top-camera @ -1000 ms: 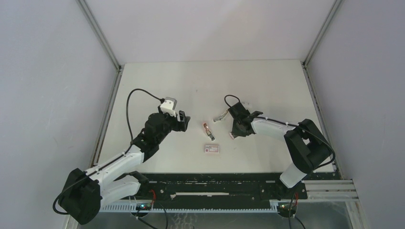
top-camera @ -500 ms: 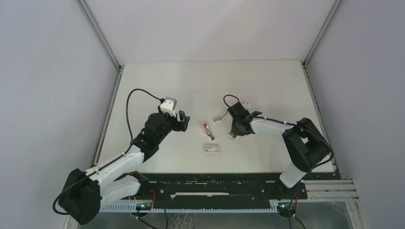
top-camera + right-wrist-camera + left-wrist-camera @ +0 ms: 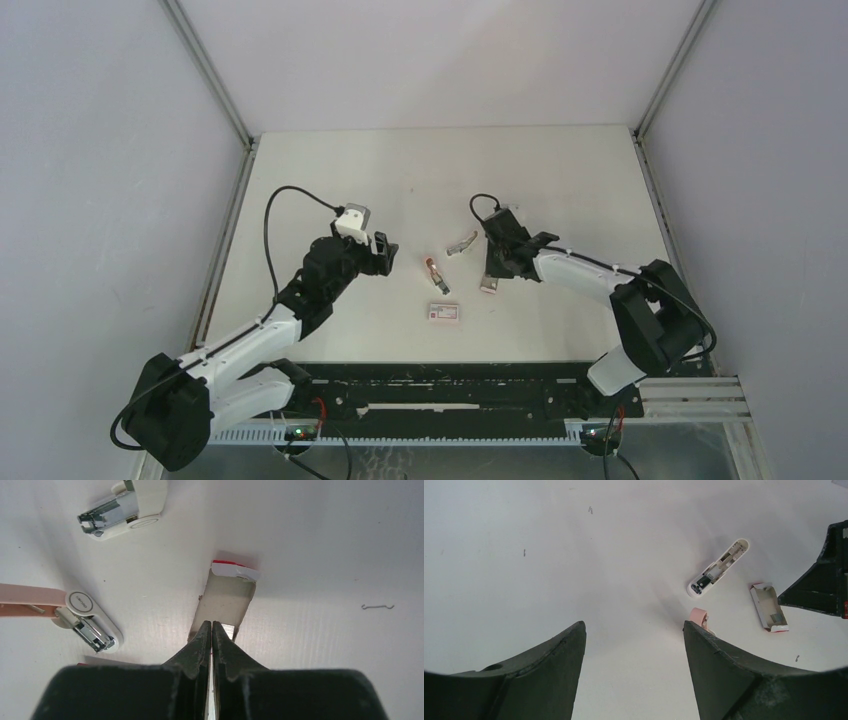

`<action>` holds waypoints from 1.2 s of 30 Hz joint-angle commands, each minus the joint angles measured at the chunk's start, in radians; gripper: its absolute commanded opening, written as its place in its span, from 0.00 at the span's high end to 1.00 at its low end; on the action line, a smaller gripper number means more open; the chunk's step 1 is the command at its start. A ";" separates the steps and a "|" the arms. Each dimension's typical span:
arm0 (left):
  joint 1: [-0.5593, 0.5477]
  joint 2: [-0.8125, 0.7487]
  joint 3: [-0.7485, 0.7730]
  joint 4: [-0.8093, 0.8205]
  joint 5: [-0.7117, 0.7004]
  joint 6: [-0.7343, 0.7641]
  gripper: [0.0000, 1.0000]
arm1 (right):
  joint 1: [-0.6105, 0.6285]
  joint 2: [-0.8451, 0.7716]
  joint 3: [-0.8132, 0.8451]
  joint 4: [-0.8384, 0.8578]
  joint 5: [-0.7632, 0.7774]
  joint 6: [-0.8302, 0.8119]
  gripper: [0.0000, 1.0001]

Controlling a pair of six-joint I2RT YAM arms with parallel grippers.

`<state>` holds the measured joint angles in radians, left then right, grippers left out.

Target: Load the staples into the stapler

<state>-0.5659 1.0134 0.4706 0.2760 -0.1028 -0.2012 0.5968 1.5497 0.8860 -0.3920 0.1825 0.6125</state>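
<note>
The staples (image 3: 228, 630) are a small silvery block lying in an open cardboard tray (image 3: 227, 592) with a red-and-white end flap. The tray also shows in the top view (image 3: 489, 285) and in the left wrist view (image 3: 768, 606). My right gripper (image 3: 210, 625) is shut, with its tips just above the tray's near end beside the staples; it also shows in the top view (image 3: 497, 266). A pink-and-white stapler (image 3: 433, 272) lies open left of the tray. My left gripper (image 3: 634, 625) is open and empty, just left of the stapler.
A white stapler piece with a bare metal channel (image 3: 462, 243) lies behind the pink stapler. A small white box with a red label (image 3: 443, 312) lies near the front. One loose bent staple (image 3: 377, 607) lies on the table right of the tray.
My right arm's elbow has swung to the right while its gripper stayed at the tray, which has barely shifted. The left arm has not moved.
</note>
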 commanded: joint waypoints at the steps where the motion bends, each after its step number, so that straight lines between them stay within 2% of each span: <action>1: 0.003 -0.028 -0.027 0.046 -0.010 -0.019 0.24 | 0.005 -0.053 0.002 0.012 0.022 -0.036 1.00; 6: 0.003 -0.031 -0.028 0.046 -0.008 -0.019 0.24 | 0.020 -0.043 -0.008 -0.008 0.053 -0.014 1.00; 10: 0.003 -0.029 -0.027 0.046 -0.005 -0.022 0.24 | 0.026 -0.022 -0.009 -0.034 0.060 0.019 0.87; 14: 0.003 -0.028 -0.027 0.046 0.000 -0.023 0.24 | 0.036 -0.013 -0.007 -0.021 0.060 0.024 0.80; 36: 0.003 -0.025 -0.026 0.046 0.004 -0.024 0.24 | 0.037 0.039 0.013 -0.006 0.053 0.007 0.80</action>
<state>-0.5663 1.0058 0.4702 0.2764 -0.1020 -0.2108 0.6289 1.5921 0.8780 -0.4206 0.2268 0.6201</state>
